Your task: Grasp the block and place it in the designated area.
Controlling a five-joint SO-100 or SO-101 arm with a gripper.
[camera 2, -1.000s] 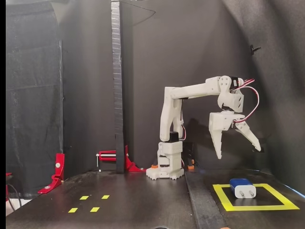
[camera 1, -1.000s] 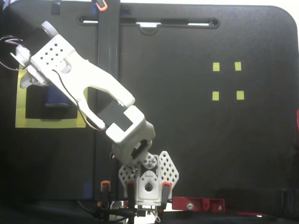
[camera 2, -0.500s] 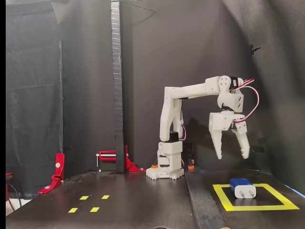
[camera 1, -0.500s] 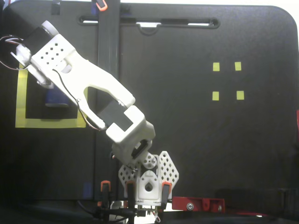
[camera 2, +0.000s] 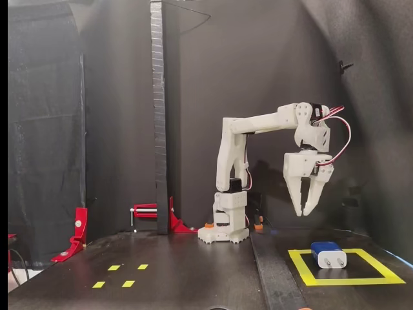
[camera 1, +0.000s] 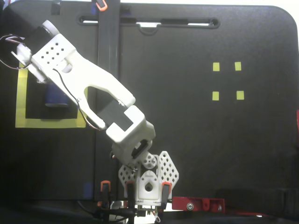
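Below the pincer (camera 2: pixel 303 212) and nearer the camera in the side fixed view, the blue plug adapter (camera 2: pixel 328 254) lies inside the yellow taped square (camera 2: pixel 303 271), prongs forward. The pincer hangs above, fingers slightly parted, holding nothing. The adapter looks light, rigid and smooth-sided, best pinched across its flat flanks, away from the prongs.

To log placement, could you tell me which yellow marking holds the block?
The large yellow taped square under the gripper holds the blue block; the four small squares are empty.

block (camera 2: pixel 328 254) sits inside the designated area (camera 2: pixel 303 268) | gripper (camera 2: pixel 302 212) hangs above it (not touching) | four small squares (camera 2: pixel 120 275) well off left in the side-on fixed view
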